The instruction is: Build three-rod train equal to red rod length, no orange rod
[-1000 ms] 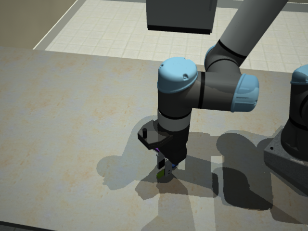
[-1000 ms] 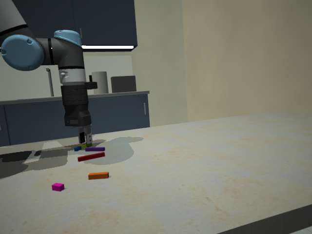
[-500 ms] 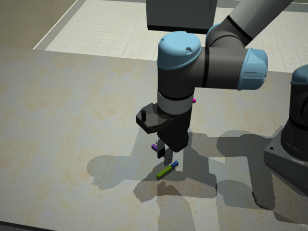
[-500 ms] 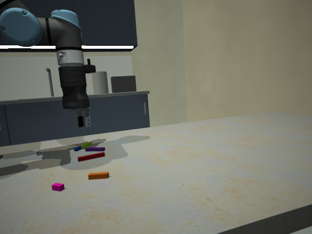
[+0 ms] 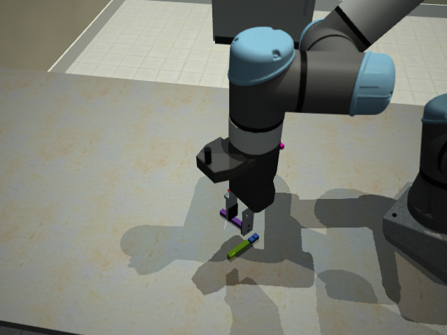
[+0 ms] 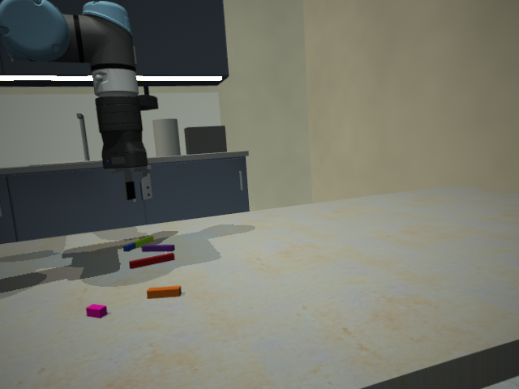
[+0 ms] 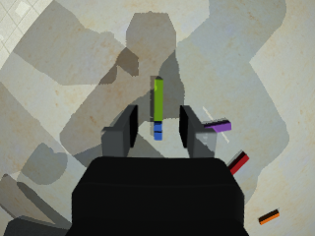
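Note:
My gripper is open and holds nothing. It hangs a little above the table, over the blue end of a short line of rods. The lime rod lies flat. Blue rod pieces lie at its end, along the same line; they look like two short cubes. The red rod lies apart; in the top view the gripper hides nearly all of it.
A purple rod lies close beside the line, between it and the red rod. An orange rod and a magenta rod lie further off. The arm's base stands at the right.

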You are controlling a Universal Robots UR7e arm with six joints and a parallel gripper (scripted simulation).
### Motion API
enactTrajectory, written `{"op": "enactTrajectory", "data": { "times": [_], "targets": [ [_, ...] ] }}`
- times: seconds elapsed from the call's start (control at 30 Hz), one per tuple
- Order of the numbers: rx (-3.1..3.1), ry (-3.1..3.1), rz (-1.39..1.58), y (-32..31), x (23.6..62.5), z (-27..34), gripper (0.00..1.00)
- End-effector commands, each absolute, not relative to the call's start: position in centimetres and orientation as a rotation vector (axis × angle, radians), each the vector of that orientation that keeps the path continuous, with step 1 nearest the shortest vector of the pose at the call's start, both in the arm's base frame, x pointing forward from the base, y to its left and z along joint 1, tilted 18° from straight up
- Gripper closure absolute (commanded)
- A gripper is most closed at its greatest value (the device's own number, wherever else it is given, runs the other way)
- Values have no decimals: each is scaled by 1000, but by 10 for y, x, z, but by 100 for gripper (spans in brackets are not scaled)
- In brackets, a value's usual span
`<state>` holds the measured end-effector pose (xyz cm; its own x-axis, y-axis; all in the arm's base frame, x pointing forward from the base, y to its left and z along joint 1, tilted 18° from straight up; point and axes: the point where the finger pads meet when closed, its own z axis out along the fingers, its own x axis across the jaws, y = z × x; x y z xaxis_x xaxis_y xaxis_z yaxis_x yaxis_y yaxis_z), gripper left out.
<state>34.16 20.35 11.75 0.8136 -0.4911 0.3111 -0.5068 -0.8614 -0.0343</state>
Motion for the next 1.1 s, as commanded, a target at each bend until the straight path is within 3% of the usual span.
{"op": "enactTrajectory", "data": {
  "times": [0.0, 0.63, 1.07],
  "targets": [
    [2944, -811, 485, 204, 342, 118, 0],
    [2944, -811, 485, 204, 341, 121, 0],
    [2944, -811, 485, 210, 328, 165, 0]
  ]
}}
